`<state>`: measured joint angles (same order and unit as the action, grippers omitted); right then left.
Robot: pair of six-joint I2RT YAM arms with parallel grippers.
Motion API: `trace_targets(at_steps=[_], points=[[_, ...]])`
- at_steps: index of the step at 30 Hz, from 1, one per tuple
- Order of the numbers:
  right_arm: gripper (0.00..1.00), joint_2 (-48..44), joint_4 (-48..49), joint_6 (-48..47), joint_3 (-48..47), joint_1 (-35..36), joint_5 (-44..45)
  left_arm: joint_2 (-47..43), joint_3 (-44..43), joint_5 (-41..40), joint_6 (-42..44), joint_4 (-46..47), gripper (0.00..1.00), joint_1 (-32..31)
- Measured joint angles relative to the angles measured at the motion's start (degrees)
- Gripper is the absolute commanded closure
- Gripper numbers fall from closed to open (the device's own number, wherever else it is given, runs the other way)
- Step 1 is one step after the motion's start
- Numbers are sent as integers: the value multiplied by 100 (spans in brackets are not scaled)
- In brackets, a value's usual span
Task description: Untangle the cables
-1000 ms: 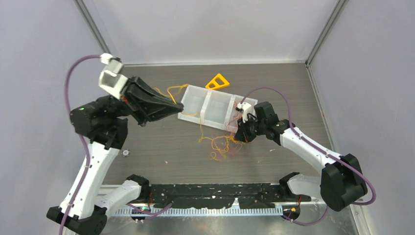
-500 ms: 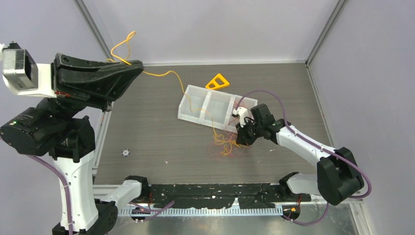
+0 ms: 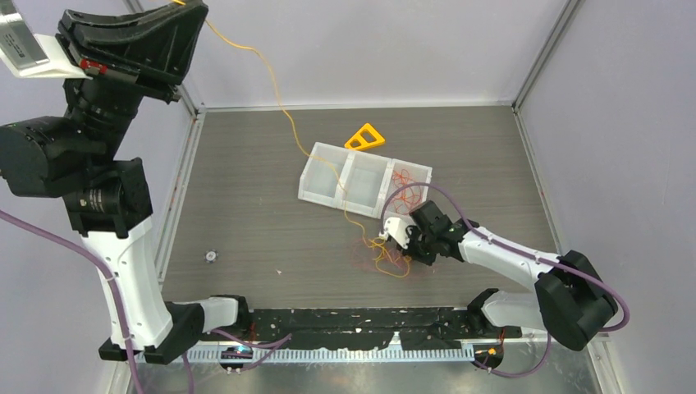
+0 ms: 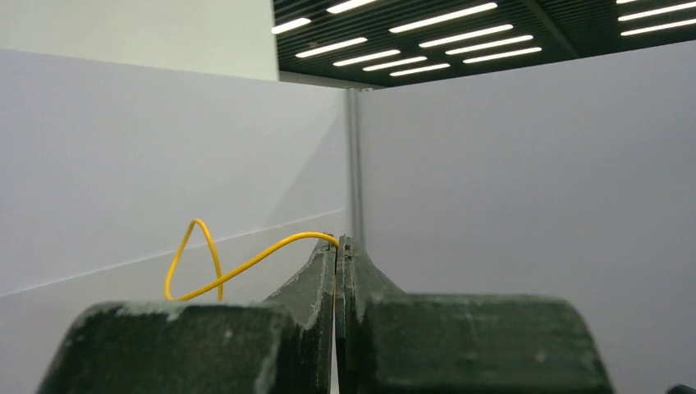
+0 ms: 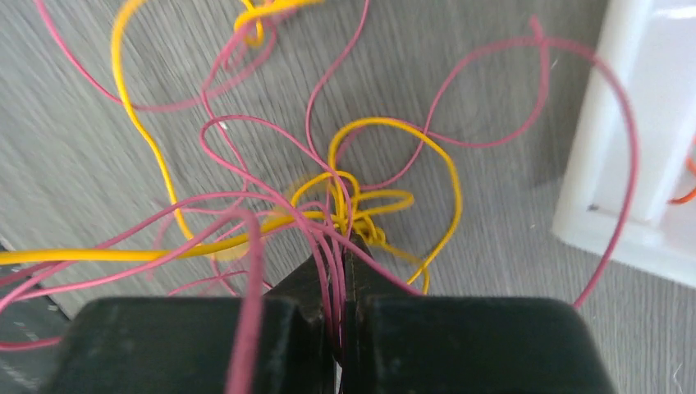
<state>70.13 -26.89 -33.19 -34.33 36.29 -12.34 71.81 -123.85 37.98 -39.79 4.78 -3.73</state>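
The left pincer [image 4: 336,246], high at 10 o'clock, pinches the thin yellow cable [image 4: 246,264] and the right pincer [image 5: 341,245] squeezes the thin pink cables [image 5: 250,238] at the knot [image 3: 386,254] on the dark wooden surface [image 3: 246,164], so the job looks only half done.

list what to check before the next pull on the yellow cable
1. Left gripper shut on yellow cable: ok.
2. Right gripper clamped on pink cables down at the table: ok.
3. Yellow cable free of the pink ones: not ok, a yellow knot sits right at the right fingertips.
4. Yellow cable not snagged on white tray: cannot tell, it runs across the left compartment.
5. Orange triangle apart from the cable: ok.
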Motion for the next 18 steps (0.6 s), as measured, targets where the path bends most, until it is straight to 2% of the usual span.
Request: trace_targets(at_steps=[7,14,16,17,18], points=[[95,-229,354,-879,501,-70,385,103,-673,-964,1051,-780,100,26],[94,-24,564,-1292,426,-358,750,168,-1224,-1816,1735,-935,100,52],[82,149,522,-1340,286,-431,861,153,-1204,-1829,1801,-927,100,55],[67,199,490,-1344,229,-461,870,111,-1073,-1762,1781,-896,100,57],[60,238,409,-1342,173,-492,861,48,-879,-1665,1757,-861,100,59]])
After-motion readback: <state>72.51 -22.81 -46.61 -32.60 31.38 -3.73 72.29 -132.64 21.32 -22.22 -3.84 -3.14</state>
